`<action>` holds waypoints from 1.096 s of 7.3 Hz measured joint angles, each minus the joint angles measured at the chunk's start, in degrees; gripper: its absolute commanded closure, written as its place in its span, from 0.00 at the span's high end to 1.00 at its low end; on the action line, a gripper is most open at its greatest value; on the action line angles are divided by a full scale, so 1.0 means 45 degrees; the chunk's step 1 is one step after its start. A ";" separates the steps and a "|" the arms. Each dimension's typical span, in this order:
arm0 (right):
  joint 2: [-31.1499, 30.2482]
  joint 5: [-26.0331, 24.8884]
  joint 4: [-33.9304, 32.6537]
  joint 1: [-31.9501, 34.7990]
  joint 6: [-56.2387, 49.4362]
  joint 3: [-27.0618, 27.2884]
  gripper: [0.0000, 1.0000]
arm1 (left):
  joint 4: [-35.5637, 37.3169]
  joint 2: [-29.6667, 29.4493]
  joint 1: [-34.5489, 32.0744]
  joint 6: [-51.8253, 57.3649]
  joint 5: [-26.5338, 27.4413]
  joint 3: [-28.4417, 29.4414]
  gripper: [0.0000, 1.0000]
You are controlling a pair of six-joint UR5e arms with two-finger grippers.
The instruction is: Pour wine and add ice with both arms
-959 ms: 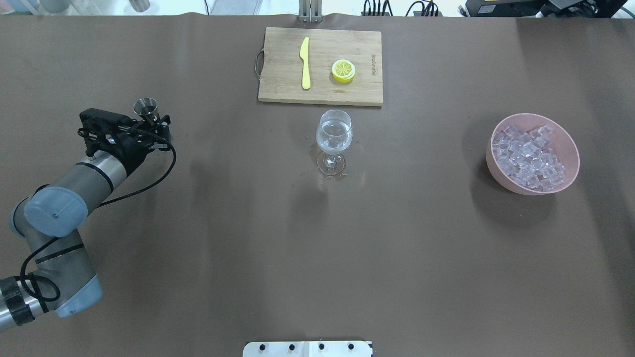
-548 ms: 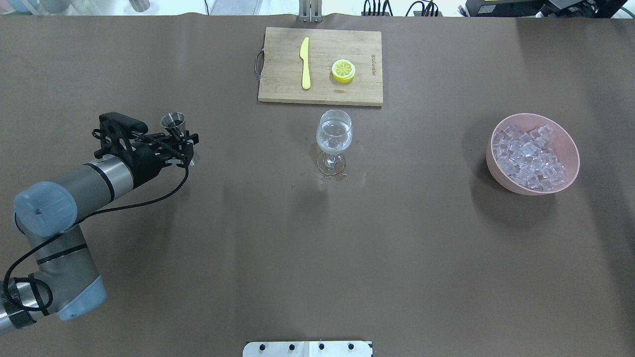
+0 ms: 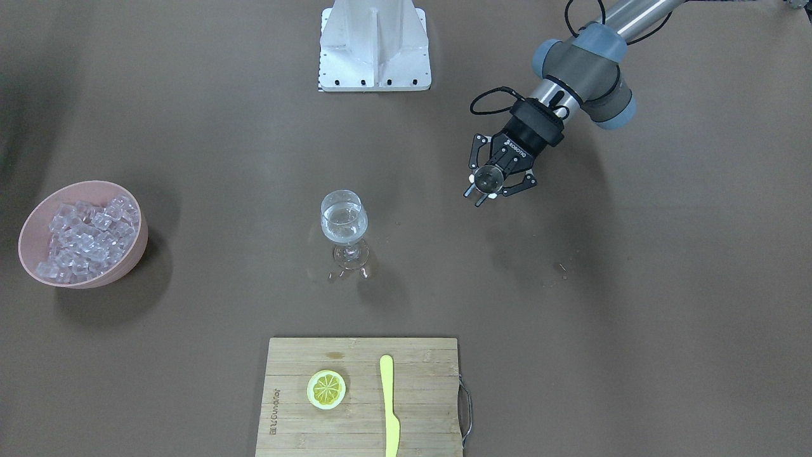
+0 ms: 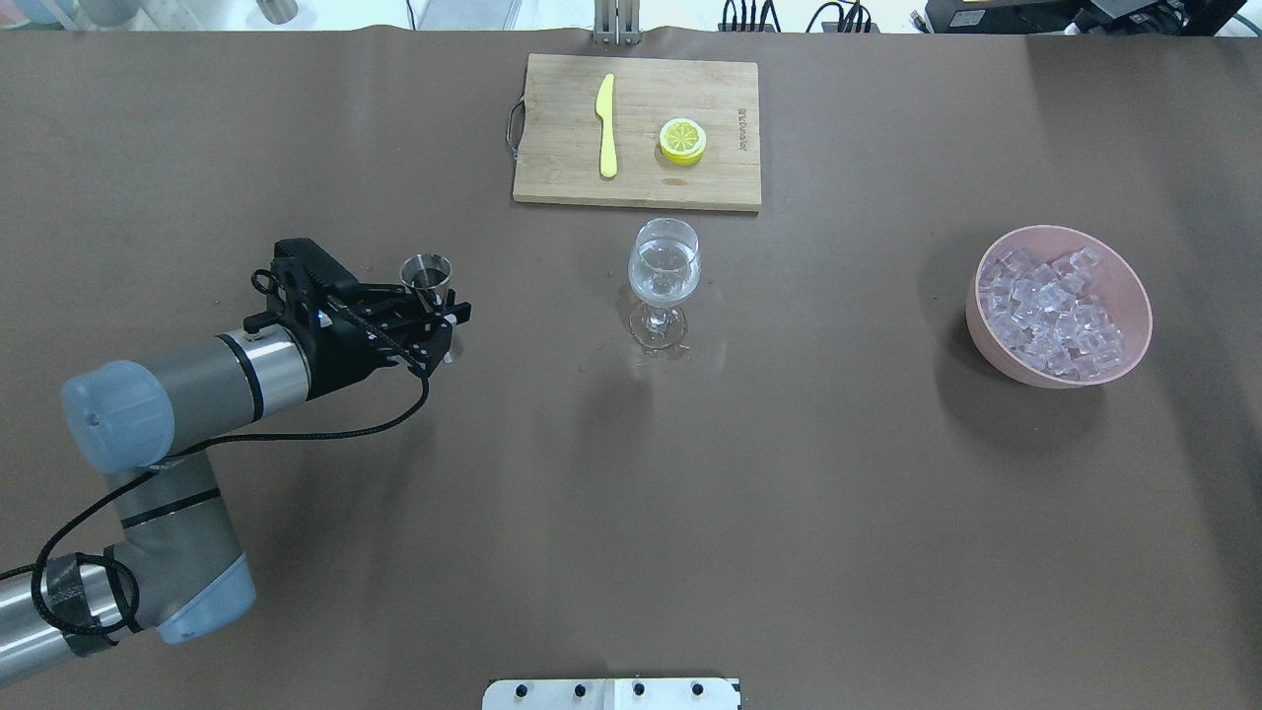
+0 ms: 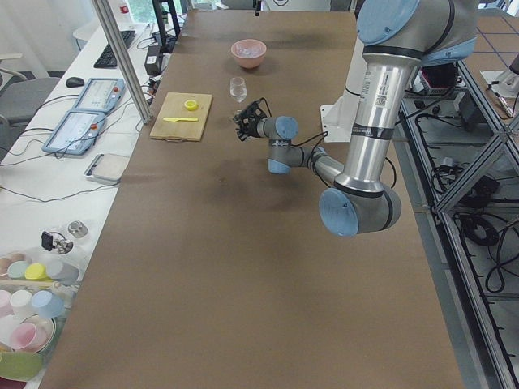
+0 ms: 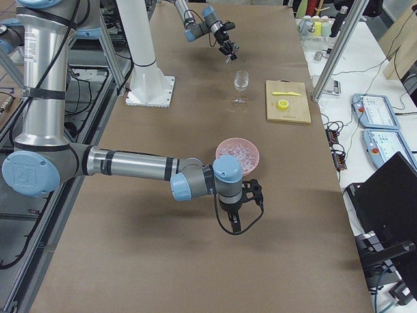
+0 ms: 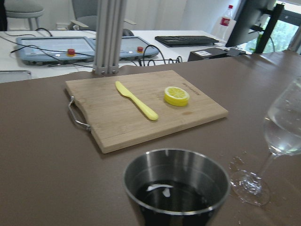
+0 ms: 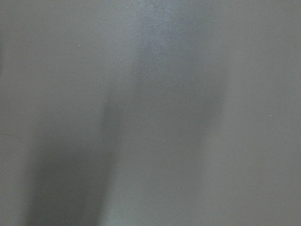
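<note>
My left gripper (image 4: 441,325) is shut on a small steel cup (image 4: 426,269), held upright above the table, left of the wine glass (image 4: 664,264). In the left wrist view the cup (image 7: 176,186) holds a little wine (image 7: 164,194), and the glass (image 7: 284,136) stands to its right with clear liquid in it. The ice (image 4: 1053,308) is heaped in a pink bowl (image 4: 1124,286) at the far right. My right gripper (image 6: 238,210) shows only in the exterior right view, near the bowl (image 6: 223,145); it is open. The right wrist view shows only bare table.
A wooden cutting board (image 4: 637,130) lies behind the glass, with a yellow knife (image 4: 606,125) and a lemon slice (image 4: 682,140) on it. Small droplets lie around the glass's foot (image 4: 659,337). The white robot base (image 3: 374,44) stands at the near edge.
My left arm has carried the steel cup to the right, toward the wine glass, and slightly nearer the robot. Glass, bowl and board have not moved.
</note>
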 measured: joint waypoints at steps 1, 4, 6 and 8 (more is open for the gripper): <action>-0.0001 0.0000 -0.0001 0.0000 0.0169 0.0046 1.00 | 0.0107 -0.0303 0.0037 0.0556 -0.0776 -0.0072 0.00; -0.0005 0.0067 0.0000 0.0000 0.0523 0.0157 1.00 | 0.1987 -0.1817 0.0148 0.1208 -0.1616 -0.0196 0.00; -0.0016 0.0219 0.0000 0.0000 0.0543 0.0162 1.00 | 0.3928 -0.2779 0.0310 0.1293 -0.1898 -0.0586 0.00; -0.0026 0.0250 -0.0001 0.0000 0.0545 0.0152 1.00 | 0.6059 -0.3649 0.0373 0.1500 -0.2050 -0.0912 0.00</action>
